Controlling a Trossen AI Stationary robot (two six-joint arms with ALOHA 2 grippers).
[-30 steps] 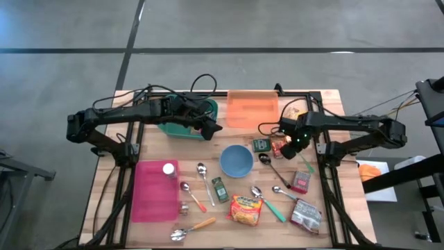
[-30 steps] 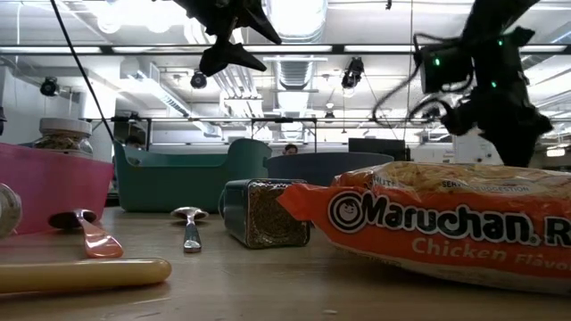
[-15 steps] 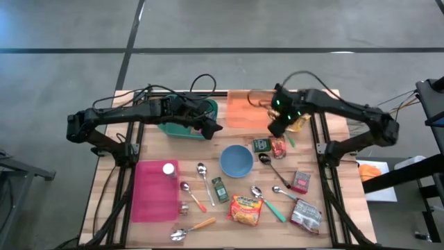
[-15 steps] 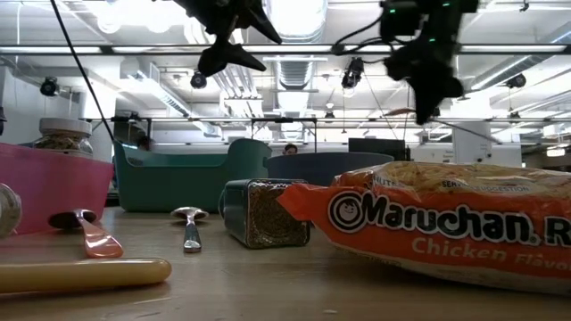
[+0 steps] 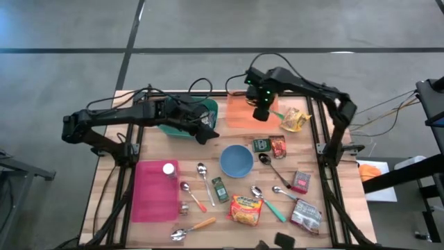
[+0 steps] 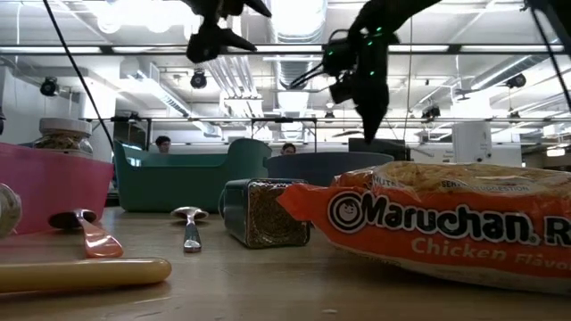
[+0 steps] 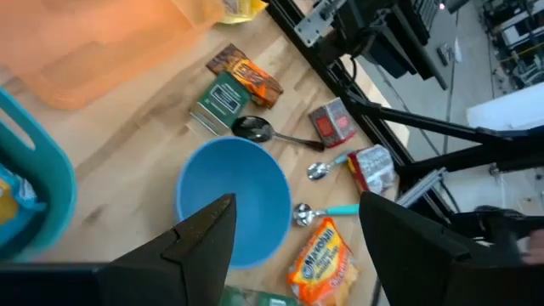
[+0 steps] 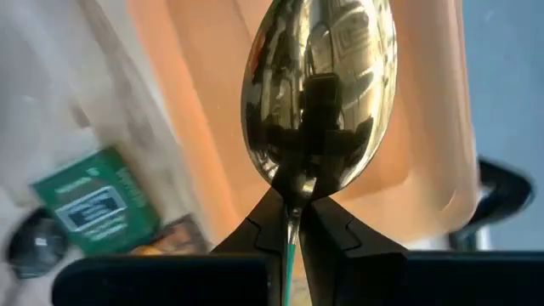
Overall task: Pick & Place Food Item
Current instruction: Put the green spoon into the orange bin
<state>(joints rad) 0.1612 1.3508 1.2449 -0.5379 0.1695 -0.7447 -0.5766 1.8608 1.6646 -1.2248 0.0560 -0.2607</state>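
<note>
My right gripper [image 5: 261, 111] hangs over the orange tray [image 5: 239, 114] at the far side, shut on a metal spoon [image 8: 319, 85] with a green handle. The spoon's bowl sticks out to one side of the fingertips. My left gripper [image 5: 204, 132] stands open in the air between the teal bin [image 5: 210, 107] and the blue bowl [image 5: 236, 160], with nothing between its fingers [image 7: 204, 238]. Food packets lie flat on the table: a Maruchan noodle packet [image 5: 246, 210], a yellow bag [image 5: 293, 119], and a green packet [image 5: 261, 144] beside a red-brown one [image 5: 278, 146]. My right gripper pinches the spoon at its neck [image 8: 293, 202], just behind the bowl, between its two fingertips [image 8: 340, 229]. The fingers point down and lie across the spoon. The spoon hangs clear above the orange tray, roughly level.
A pink tray [image 5: 154, 191] with a jar [image 5: 168, 169] lies at the near left. Several spoons [image 5: 203, 177] and a spice jar [image 5: 220, 189] are strewn near the front. A silver pouch [image 5: 306, 215] and a red packet [image 5: 300, 182] lie at the right.
My right gripper, shut on the spoon, has risen from beside the green and red-brown packets and swung toward the table's far edge and leftward, over the orange tray, rolling its wrist on the way. My left gripper has shifted slightly toward the table's front, still open.
</note>
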